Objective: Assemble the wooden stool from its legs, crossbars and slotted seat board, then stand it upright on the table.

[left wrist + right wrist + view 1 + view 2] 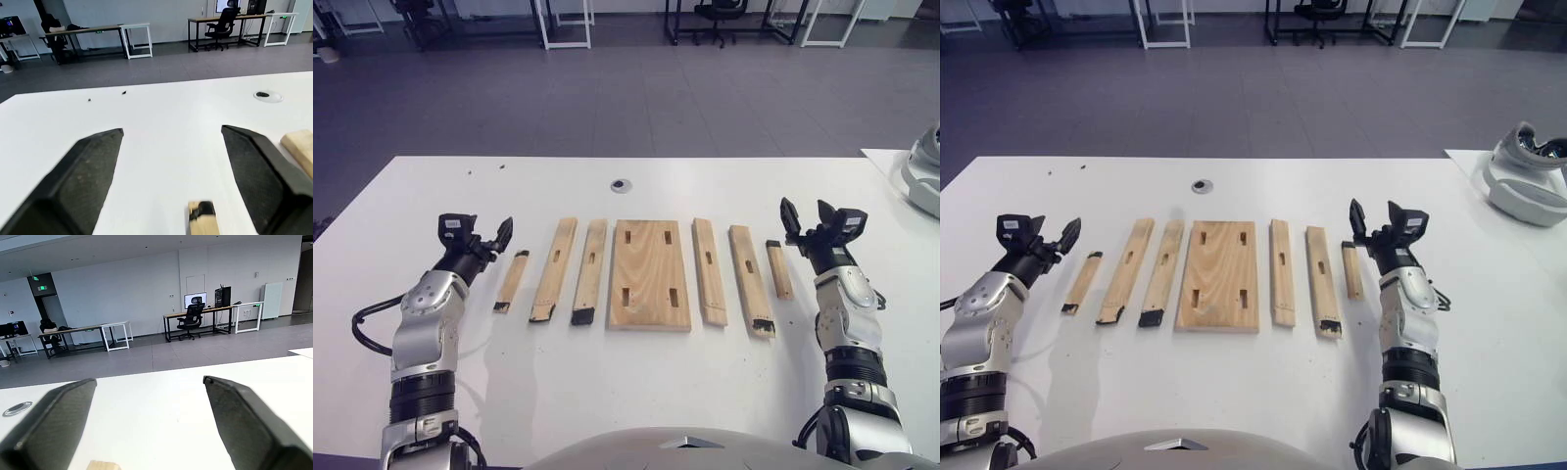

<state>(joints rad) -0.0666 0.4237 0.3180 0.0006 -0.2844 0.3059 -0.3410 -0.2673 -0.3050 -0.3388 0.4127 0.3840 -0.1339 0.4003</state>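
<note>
The slotted seat board (650, 274) lies flat at the table's middle. To its left lie two long legs (555, 256) (590, 258) and a short crossbar (512, 280). On its right lie two more legs (709, 258) (750, 266) and a short crossbar (779, 269). All pieces are apart and side by side. My left gripper (489, 240) hovers open just left of the left crossbar (201, 218), holding nothing. My right gripper (806, 211) stands open above the far end of the right crossbar (103, 465), also holding nothing.
A round grommet (622, 185) sits in the white table (636, 382) beyond the seat board. A white headset (1528, 176) rests on a neighbouring surface at far right. Desks and an office chair stand across the floor behind.
</note>
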